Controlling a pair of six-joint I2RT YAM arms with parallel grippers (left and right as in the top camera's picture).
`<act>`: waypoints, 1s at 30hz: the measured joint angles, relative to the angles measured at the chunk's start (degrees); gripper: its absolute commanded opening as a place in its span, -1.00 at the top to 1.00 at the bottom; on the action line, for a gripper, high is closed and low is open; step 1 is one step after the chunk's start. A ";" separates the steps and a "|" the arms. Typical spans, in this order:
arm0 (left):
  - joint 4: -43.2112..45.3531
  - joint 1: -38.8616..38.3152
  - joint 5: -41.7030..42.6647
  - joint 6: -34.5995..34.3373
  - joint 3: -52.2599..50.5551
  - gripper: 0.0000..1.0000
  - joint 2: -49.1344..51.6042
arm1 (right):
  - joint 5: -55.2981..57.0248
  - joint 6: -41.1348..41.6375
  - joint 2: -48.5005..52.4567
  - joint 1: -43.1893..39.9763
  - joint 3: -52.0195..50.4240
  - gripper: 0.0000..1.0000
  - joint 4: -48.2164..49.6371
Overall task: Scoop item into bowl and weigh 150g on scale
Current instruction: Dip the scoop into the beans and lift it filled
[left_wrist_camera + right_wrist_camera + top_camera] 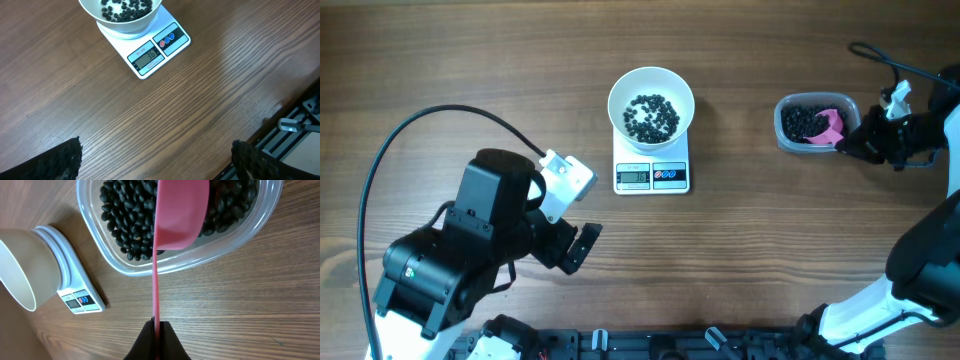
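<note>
Beans (651, 115) lie in two places. One lot covers the bottom of the white bowl (625, 95). The other fills the clear plastic tub (782, 135).

The bowl sits on the platform of the scale (652, 176), about midway along the desk (440, 60) and nearer its far edge. The display and three buttons face the near edge. Digits show on the display and read 36.

The tub stands toward the right edge of the desk, well apart from the scale.

Right gripper (157, 327): the fingers (145, 345) are clenched on the end of the thin handle of a pink scoop (830, 126). The handle runs straight from the fingers over the tub wall. The cup of the scoop is inside the tub, over the beans on its right side, with its underside toward the wrist camera. Whether the cup touches the beans cannot be told. The beans in the tub lie well beyond the fingertips, at the far end of the handle, and none touch the fingers.

Left gripper (570, 248): the fingers (62, 160) are spread wide and hold nothing. It is over bare wood nearer the near edge, left of the scale. Bowl, scale and beans lie ahead of the fingers, well apart from them.
</note>
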 measured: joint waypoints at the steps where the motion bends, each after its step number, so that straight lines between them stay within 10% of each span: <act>1: 0.00 0.00 0.00 0.00 0.00 -1.00 0.00 | -0.15 0.00 -0.20 -0.04 0.00 0.91 -0.46; 30: 0.00 0.00 0.00 0.00 0.00 -1.00 0.00 | -18.21 -2.27 -5.05 -4.00 0.00 0.91 -3.19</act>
